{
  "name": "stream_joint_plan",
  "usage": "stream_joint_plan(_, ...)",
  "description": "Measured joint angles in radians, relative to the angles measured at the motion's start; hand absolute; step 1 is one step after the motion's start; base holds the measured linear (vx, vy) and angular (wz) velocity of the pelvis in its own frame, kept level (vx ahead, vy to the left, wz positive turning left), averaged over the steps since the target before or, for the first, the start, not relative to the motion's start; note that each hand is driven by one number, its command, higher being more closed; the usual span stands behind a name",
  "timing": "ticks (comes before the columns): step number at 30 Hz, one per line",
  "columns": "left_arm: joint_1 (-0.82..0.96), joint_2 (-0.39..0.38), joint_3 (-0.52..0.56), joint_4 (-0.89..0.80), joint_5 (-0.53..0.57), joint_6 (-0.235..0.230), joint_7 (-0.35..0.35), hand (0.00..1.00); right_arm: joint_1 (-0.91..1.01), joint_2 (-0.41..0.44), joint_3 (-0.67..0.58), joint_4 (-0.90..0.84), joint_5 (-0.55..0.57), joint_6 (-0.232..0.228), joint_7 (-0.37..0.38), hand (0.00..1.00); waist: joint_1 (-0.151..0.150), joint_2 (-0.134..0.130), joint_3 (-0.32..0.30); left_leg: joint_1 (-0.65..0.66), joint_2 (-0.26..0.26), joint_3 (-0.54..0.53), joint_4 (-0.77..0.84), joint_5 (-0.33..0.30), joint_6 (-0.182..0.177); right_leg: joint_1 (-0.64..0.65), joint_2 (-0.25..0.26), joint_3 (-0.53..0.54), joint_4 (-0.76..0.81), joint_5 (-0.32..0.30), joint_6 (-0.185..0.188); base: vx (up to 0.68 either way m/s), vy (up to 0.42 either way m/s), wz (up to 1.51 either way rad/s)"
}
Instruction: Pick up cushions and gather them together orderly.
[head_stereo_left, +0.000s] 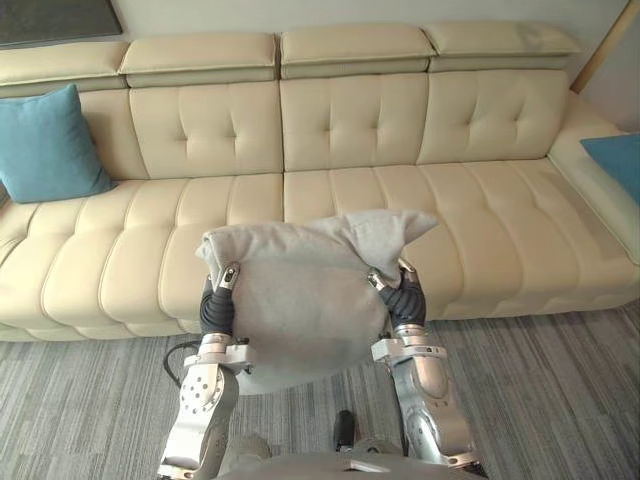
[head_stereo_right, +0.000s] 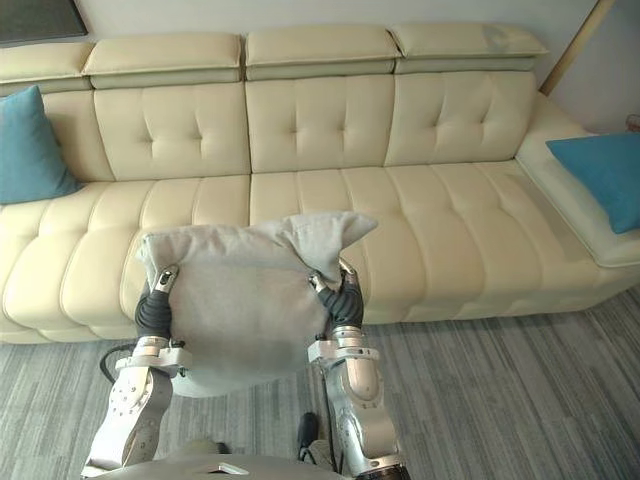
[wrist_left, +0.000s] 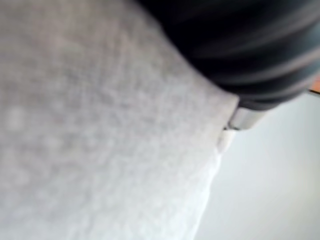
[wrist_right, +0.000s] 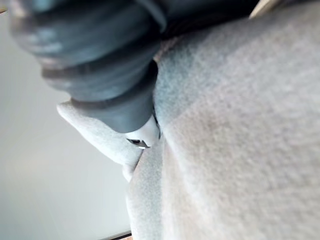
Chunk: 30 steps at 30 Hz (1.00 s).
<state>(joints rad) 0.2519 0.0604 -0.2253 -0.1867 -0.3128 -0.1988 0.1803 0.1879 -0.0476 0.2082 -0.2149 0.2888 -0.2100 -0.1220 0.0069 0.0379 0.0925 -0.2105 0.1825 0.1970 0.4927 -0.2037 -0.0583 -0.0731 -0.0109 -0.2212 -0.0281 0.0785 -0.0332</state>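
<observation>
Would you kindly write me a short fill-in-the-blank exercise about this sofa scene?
The soft fabric cushion between the left hand and the right hand is ____.
One blue cushion leans on the cream tufted leather sofa at its ____ end.
The other blue cushion lies at its ____ end.
Missing: grey; left; right.

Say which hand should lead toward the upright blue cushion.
Probably the left hand: it and the right hand flank the grey cushion, and that blue cushion leans at the sofa's left end.

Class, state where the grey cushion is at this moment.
The grey cushion is centre of the left eye view, held between the left robot hand and right robot hand, before the cream sofa.
</observation>
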Motion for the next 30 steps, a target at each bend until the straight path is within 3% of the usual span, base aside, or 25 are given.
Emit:
stream_joint_plan(1, 0.002, -0.002, -0.003, -0.005, 0.000, 0.000, -0.003, 1.00, 0.002, -0.001, -0.008, -0.041, 0.000, 0.000, 0.000, 1.00, 0.006, 0.008, 0.003, -0.019, -0.005, 0.004, -0.078, -0.031, -0.003, -0.015, 0.000, 0.003, -0.012, -0.001, 0.002, -0.07, 0.080, -0.33)
stream_joint_plan(2, 0.006, -0.014, 0.001, -0.008, 0.000, 0.001, -0.008, 1.00, -0.012, 0.000, -0.011, -0.053, -0.001, -0.003, 0.001, 1.00, 0.024, 0.044, -0.007, -0.016, 0.006, 0.003, -0.164, -0.006, -0.008, -0.039, 0.034, 0.002, 0.029, -0.027, -0.002, 0.00, 0.034, -0.39)
stream_joint_plan(3, 0.009, -0.016, 0.002, -0.011, 0.000, 0.001, -0.008, 1.00, -0.018, 0.003, -0.010, -0.052, 0.000, -0.002, 0.001, 1.00, 0.031, 0.050, -0.002, -0.021, 0.019, 0.003, -0.154, -0.001, -0.016, -0.077, 0.028, -0.001, 0.159, -0.065, -0.029, 0.11, -0.010, -0.22)
stream_joint_plan(4, 0.020, -0.001, 0.002, -0.031, 0.000, 0.001, -0.008, 1.00, -0.011, 0.019, -0.010, -0.056, 0.000, -0.002, 0.001, 1.00, 0.027, 0.012, 0.013, -0.005, 0.010, 0.006, -0.116, 0.033, -0.066, -0.055, 0.009, 0.001, 0.257, -0.193, -0.004, 0.15, -0.056, 0.04)
stream_joint_plan(5, 0.021, -0.001, 0.012, -0.033, 0.000, 0.009, -0.008, 1.00, -0.017, 0.021, -0.012, -0.051, 0.000, 0.004, -0.001, 1.00, 0.034, 0.013, 0.033, -0.050, 0.034, -0.008, 0.016, 0.039, -0.060, -0.026, 0.022, 0.016, 0.246, -0.208, -0.009, 0.10, -0.036, 0.02)
stream_joint_plan(6, 0.034, 0.000, 0.008, -0.040, 0.000, 0.012, -0.007, 1.00, -0.012, 0.028, -0.007, -0.051, 0.000, 0.011, -0.001, 1.00, 0.048, -0.016, 0.033, -0.115, 0.028, -0.018, 0.055, 0.016, -0.068, -0.030, 0.008, 0.035, 0.244, -0.216, -0.005, 0.05, -0.024, -0.19)
stream_joint_plan(7, 0.042, 0.000, 0.008, -0.052, 0.000, 0.011, -0.006, 1.00, -0.012, 0.027, -0.007, -0.057, 0.000, 0.012, 0.001, 1.00, 0.056, -0.020, 0.020, -0.141, 0.018, -0.027, 0.000, 0.017, -0.068, -0.046, 0.007, 0.047, 0.234, -0.218, -0.002, 0.05, 0.072, -0.46)
stream_joint_plan(9, 0.049, -0.004, 0.007, -0.085, 0.000, 0.011, -0.007, 1.00, -0.007, 0.024, -0.006, -0.084, 0.000, 0.012, 0.005, 1.00, 0.077, 0.007, 0.015, -0.168, 0.024, -0.047, -0.105, 0.026, -0.054, -0.051, 0.026, 0.082, 0.215, -0.221, 0.015, 0.20, 0.193, -0.76)
stream_joint_plan(10, 0.056, 0.003, 0.010, -0.088, 0.000, 0.011, -0.009, 1.00, 0.007, 0.027, -0.002, -0.083, 0.000, 0.018, 0.008, 1.00, 0.079, -0.007, 0.012, -0.152, 0.004, -0.038, -0.116, 0.072, -0.003, -0.054, 0.013, 0.127, 0.225, -0.229, 0.037, 0.21, 0.199, -0.77)
stream_joint_plan(11, 0.062, 0.005, 0.010, -0.088, 0.000, 0.011, -0.009, 1.00, 0.014, 0.027, 0.001, -0.083, 0.000, 0.019, 0.009, 1.00, 0.078, -0.016, 0.005, -0.151, -0.006, -0.030, -0.119, 0.082, 0.012, -0.058, 0.004, 0.137, 0.229, -0.232, 0.045, 0.33, 0.295, -0.65)
stream_joint_plan(13, 0.072, 0.012, 0.008, -0.085, 0.000, 0.016, -0.013, 1.00, 0.033, 0.029, 0.003, -0.068, 0.000, 0.019, 0.012, 1.00, 0.045, -0.070, -0.033, -0.137, -0.077, 0.014, -0.146, 0.104, 0.052, -0.084, -0.070, 0.177, 0.241, -0.246, 0.098, 0.41, 0.313, -0.26)
stream_joint_plan(14, 0.072, 0.015, 0.010, -0.082, 0.000, 0.018, -0.013, 1.00, 0.028, 0.032, 0.002, -0.049, 0.000, 0.017, 0.016, 1.00, 0.043, -0.084, -0.044, -0.135, -0.094, 0.037, -0.150, 0.101, 0.065, -0.091, -0.093, 0.186, 0.238, -0.240, 0.117, 0.42, 0.276, -0.13)
stream_joint_plan(18, 0.071, 0.019, 0.034, -0.072, 0.001, 0.027, -0.013, 1.00, -0.012, 0.043, -0.002, 0.056, 0.000, 0.020, 0.046, 1.00, 0.047, -0.099, -0.055, -0.121, -0.150, 0.062, -0.170, 0.073, 0.101, -0.089, -0.139, 0.219, 0.212, -0.212, 0.162, 0.32, 0.168, -0.12)
stream_joint_plan(20, 0.072, 0.019, 0.037, -0.070, 0.001, 0.027, -0.013, 1.00, -0.030, 0.043, -0.011, 0.117, 0.000, 0.026, 0.060, 1.00, 0.056, -0.096, -0.057, -0.076, -0.157, 0.068, -0.203, 0.041, 0.101, -0.133, -0.140, 0.237, 0.336, -0.224, 0.186, 0.28, 0.134, -0.20)
stream_joint_plan(21, 0.072, 0.021, 0.037, -0.060, 0.002, 0.027, -0.014, 1.00, -0.036, 0.047, -0.015, 0.149, -0.001, 0.036, 0.069, 1.00, 0.052, -0.095, -0.056, -0.029, -0.161, 0.069, -0.220, 0.017, 0.105, -0.193, -0.147, 0.231, 0.524, -0.225, 0.201, 0.18, 0.083, -0.06)
stream_joint_plan(22, 0.073, 0.022, 0.037, -0.054, 0.002, 0.028, -0.014, 1.00, -0.036, 0.048, -0.016, 0.159, -0.001, 0.038, 0.070, 1.00, 0.049, -0.096, -0.055, -0.005, -0.166, 0.065, -0.230, 0.011, 0.107, -0.217, -0.157, 0.217, 0.605, -0.215, 0.204, 0.29, 0.114, 0.17)
stream_joint_plan(23, 0.076, 0.024, 0.036, -0.034, 0.002, 0.032, -0.014, 1.00, -0.030, 0.049, -0.017, 0.177, -0.003, 0.040, 0.072, 1.00, 0.028, -0.090, -0.052, 0.073, -0.180, 0.049, -0.254, -0.004, 0.122, -0.267, -0.197, 0.165, 0.800, -0.179, 0.166, 0.28, 0.063, 0.34)
stream_joint_plan(24, 0.079, 0.025, 0.036, -0.029, 0.002, 0.034, -0.015, 1.00, -0.031, 0.050, -0.019, 0.189, -0.004, 0.040, 0.078, 1.00, 0.015, -0.081, -0.051, 0.110, -0.177, 0.037, -0.261, -0.015, 0.125, -0.286, -0.209, 0.133, 0.872, -0.219, 0.128, 0.40, 0.056, 0.51)
stream_joint_plan(26, 0.073, 0.025, 0.044, -0.029, 0.002, 0.033, -0.031, 1.00, -0.038, 0.058, -0.033, 0.190, -0.004, 0.039, 0.093, 1.00, -0.004, -0.071, -0.046, 0.170, -0.149, -0.003, -0.274, -0.035, 0.112, -0.342, -0.187, 0.027, 0.851, -0.315, 0.083, 0.37, -0.060, 0.45)
stream_joint_plan(27, 0.074, 0.025, 0.048, -0.028, 0.002, 0.033, -0.035, 1.00, -0.038, 0.062, -0.034, 0.190, -0.004, 0.039, 0.094, 1.00, -0.007, -0.071, -0.046, 0.183, -0.141, -0.008, -0.278, -0.038, 0.106, -0.354, -0.174, 0.012, 0.823, -0.328, 0.072, 0.46, -0.192, 0.31)
stream_joint_plan(28, 0.074, 0.024, 0.056, -0.026, 0.002, 0.033, -0.042, 1.00, -0.037, 0.067, -0.039, 0.190, -0.004, 0.039, 0.096, 1.00, -0.012, -0.063, -0.041, 0.218, -0.117, -0.015, -0.289, -0.048, 0.090, -0.376, -0.128, -0.014, 0.717, -0.322, 0.056, 0.41, -0.216, 0.19)
stream_joint_plan(29, 0.073, 0.024, 0.061, -0.026, 0.002, 0.033, -0.048, 1.00, -0.036, 0.067, -0.043, 0.190, -0.004, 0.039, 0.100, 1.00, -0.018, -0.061, -0.039, 0.240, -0.104, -0.023, -0.286, -0.059, 0.070, -0.378, -0.083, -0.019, 0.585, -0.282, 0.043, 0.58, -0.288, 0.29)
stream_joint_plan(30, 0.071, 0.028, 0.062, -0.025, 0.003, 0.033, -0.059, 1.00, -0.026, 0.069, -0.043, 0.186, -0.003, 0.039, 0.100, 1.00, -0.030, -0.078, -0.044, 0.270, -0.111, -0.034, -0.274, -0.093, 0.025, -0.332, -0.046, -0.005, 0.350, -0.101, 0.017, 0.41, -0.179, 0.40)
